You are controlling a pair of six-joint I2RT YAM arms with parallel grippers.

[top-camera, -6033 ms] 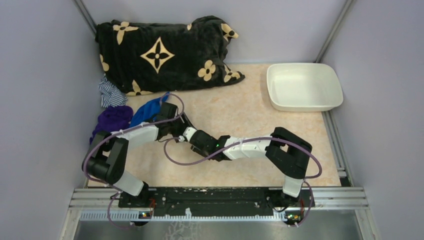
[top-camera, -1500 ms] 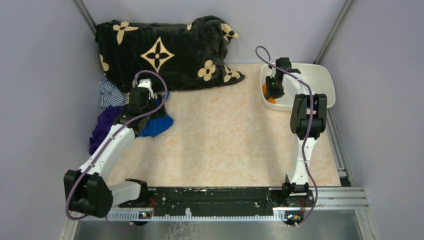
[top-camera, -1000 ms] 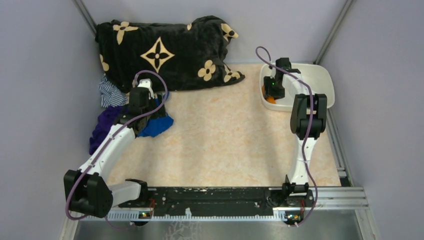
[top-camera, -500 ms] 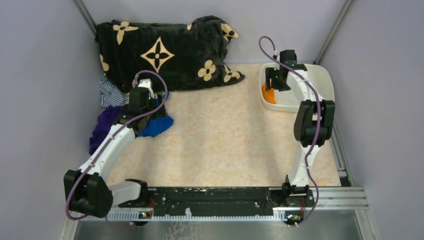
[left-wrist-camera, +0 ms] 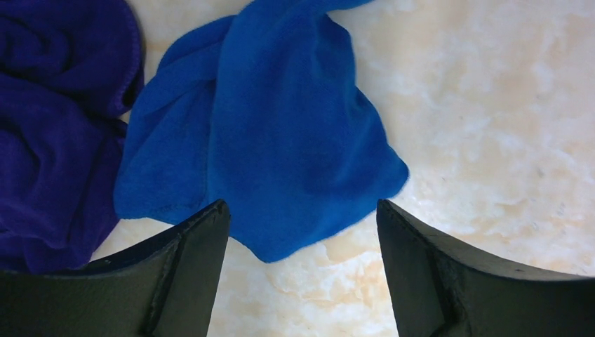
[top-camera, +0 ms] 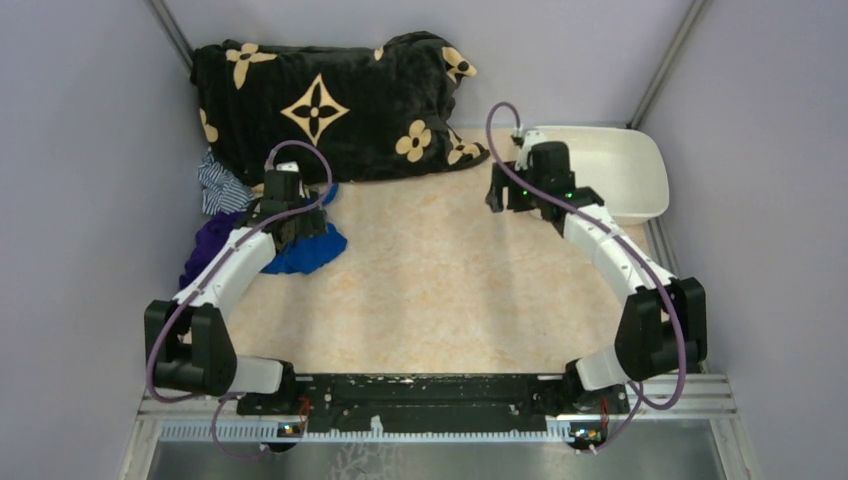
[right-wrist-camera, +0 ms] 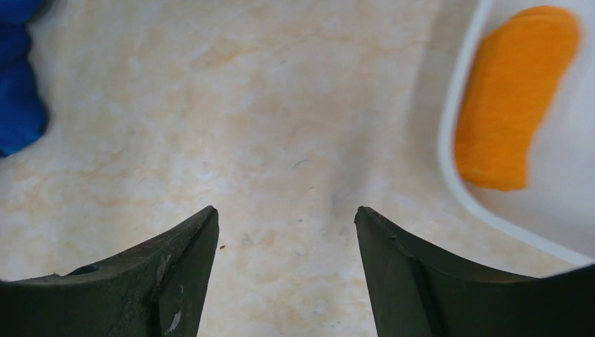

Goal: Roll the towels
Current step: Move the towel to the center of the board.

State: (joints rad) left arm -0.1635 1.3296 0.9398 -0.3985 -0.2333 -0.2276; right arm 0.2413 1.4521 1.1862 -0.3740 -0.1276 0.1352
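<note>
Between wide-spread left gripper [left-wrist-camera: 302, 205] fingers: blue towel [left-wrist-camera: 281, 126], unheld | right gripper [right-wrist-camera: 285, 210] spread, empty | orange towel [right-wrist-camera: 516, 98] past one finger, apparently hidden from above.

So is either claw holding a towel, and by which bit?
Nothing is held. The left gripper hangs open above the blue towel; the right gripper is open too, with the orange towel lying in the white tub.

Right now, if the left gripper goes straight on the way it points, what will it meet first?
Most likely the blue towel, which lies crumpled directly ahead of the open left gripper in its wrist view. The depth is unclear, so I cannot tell how near it is.
</note>
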